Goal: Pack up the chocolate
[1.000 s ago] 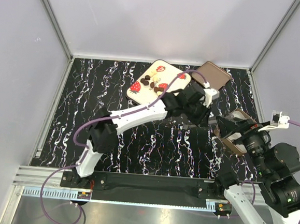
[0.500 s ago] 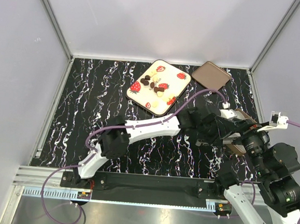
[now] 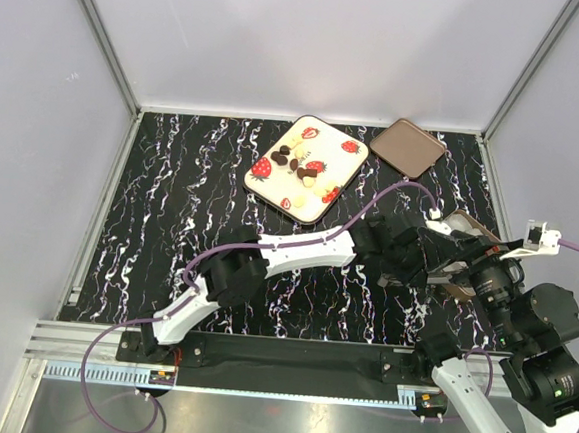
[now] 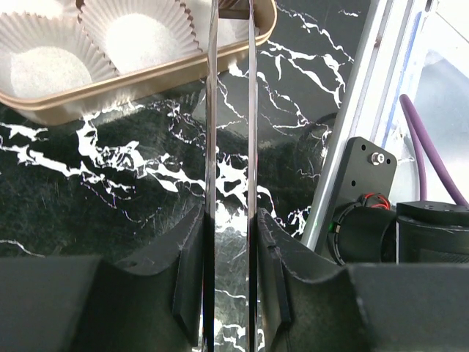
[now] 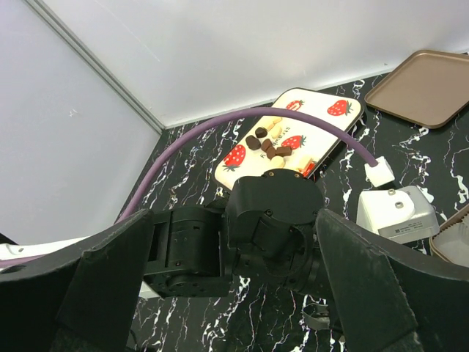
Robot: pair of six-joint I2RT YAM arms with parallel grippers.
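Observation:
Several small chocolates, dark brown and cream, lie on the cream strawberry tray at the back. My left gripper is shut on thin metal tongs. Their blades reach over the corner of a brown box holding white paper cups. A small dark brown bit shows between the blade tips at the top edge of the left wrist view. My right gripper stands wide open, looking at the left wrist, holding nothing.
The brown rounded-square lid lies at the back right. The box sits at the right, close to the right arm. A purple cable arcs over the left arm. A metal rail borders the table.
The left arm has swung from beside the strawberry tray to the right and nearer, bringing the tongs over the box by the right arm. The right gripper stayed open.

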